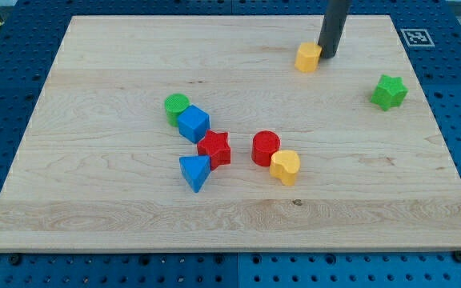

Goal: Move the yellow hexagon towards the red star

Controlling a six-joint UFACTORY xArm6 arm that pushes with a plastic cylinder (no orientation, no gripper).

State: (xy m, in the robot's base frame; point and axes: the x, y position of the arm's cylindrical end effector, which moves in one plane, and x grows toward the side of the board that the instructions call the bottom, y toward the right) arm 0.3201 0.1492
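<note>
The yellow hexagon [307,57] lies near the view's top, right of centre. My tip [327,54] stands right against its right side, touching or nearly touching it. The red star [214,149] lies near the board's middle, well down and to the left of the hexagon. It sits between a blue cube [193,124] above it and a blue triangle [195,172] below it.
A green cylinder [176,106] touches the blue cube's upper left. A red cylinder [266,148] and a yellow heart [285,166] sit right of the red star. A green star [389,92] lies at the view's right. The wooden board [94,72] rests on a blue pegboard.
</note>
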